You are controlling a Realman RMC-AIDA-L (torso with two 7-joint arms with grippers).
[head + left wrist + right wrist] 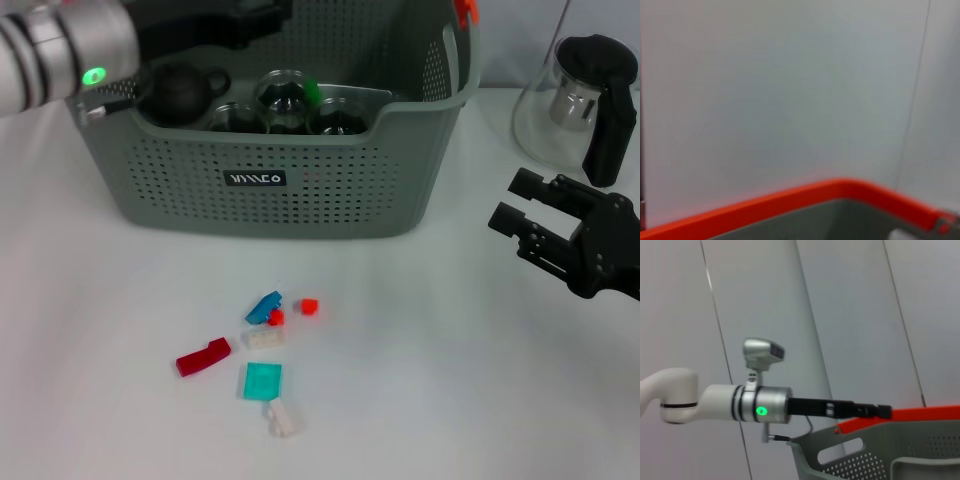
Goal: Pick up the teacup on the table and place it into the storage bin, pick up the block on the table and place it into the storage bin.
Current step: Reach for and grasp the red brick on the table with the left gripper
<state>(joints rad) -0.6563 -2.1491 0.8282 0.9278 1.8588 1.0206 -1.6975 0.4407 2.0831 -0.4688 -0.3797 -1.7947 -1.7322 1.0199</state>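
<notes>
While I look down at the white bench (450,400), the little blocks lie closest to me: a white block (282,417), a teal square block (262,381), a red block (203,356) and a blue block (264,306), all close together. My right claw (522,222) hangs over the bench on the right, its fingers a little apart and holding nothing. Farther back is the storage bin (290,190), with dark and glass things inside. My left claw (240,20) reaches over the bin's middle; I cannot tell how its fingers stand. A glass jug (580,100) stands far right.
</notes>
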